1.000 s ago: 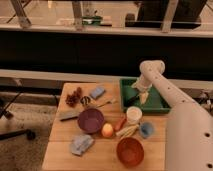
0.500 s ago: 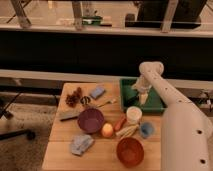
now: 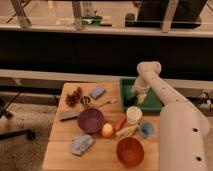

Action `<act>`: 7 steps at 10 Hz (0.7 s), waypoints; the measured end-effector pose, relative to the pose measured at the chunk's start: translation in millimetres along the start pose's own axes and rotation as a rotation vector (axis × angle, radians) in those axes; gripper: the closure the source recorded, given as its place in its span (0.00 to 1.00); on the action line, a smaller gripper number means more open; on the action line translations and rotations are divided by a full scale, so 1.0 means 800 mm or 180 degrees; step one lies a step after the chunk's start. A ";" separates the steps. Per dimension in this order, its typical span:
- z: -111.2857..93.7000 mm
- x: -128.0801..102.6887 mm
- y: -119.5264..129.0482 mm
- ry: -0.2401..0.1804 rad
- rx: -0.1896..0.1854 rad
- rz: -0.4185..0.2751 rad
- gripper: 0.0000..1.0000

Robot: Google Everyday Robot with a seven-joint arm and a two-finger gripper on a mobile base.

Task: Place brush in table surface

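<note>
Fingers [image 3: 140,98] sit low inside the green tray [image 3: 126,86], which takes up the desk's [image 3: 60,139] 2 o'clock corner. I cannot tell whether they are spread or pinched on anything. My white arm [image 3: 165,97] climbs from the bulky body at 4 o'clock of the view toward 11 o'clock, up to a rounded joint above the tray's far rim. It bends there and drops almost straight down, so the wrist points at the tray floor.

I cannot pick out the brush for certain, since the fingers hide whatever lies under them. At 9 o'clock from the fingers, well apart on the slats, lies a small dark item with a rounded head [image 3: 84,100], just beside one pale thin utensil [image 3: 106,103]. I cannot tell whether that item is the brush.

My count on the desk:
- one purple bowl [image 3: 91,120] near the middle
- one orange bowl [image 3: 130,151] at 5 o'clock from it
- one white cup [image 3: 134,115] just outside the tray's near rim
- one small blue cup [image 3: 147,130] at 5 o'clock from the white one
- one bluish cloth [image 3: 97,92] at the far side and a second cloth [image 3: 81,144] near the front
- one yellow-orange fruit [image 3: 107,131] touching the purple bowl
- one flat grey bar [image 3: 68,116] at 9 o'clock
- one reddish-brown cluster [image 3: 75,96] at 11 o'clock
</note>
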 end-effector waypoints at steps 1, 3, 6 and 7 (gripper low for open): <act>0.000 0.000 0.001 0.0010 -0.0007 -0.0003 0.60; -0.003 0.000 0.006 0.0028 -0.0024 0.0002 0.83; -0.018 0.000 0.013 0.0055 0.0013 0.0015 1.00; -0.030 0.001 0.017 0.0072 0.0039 0.0026 1.00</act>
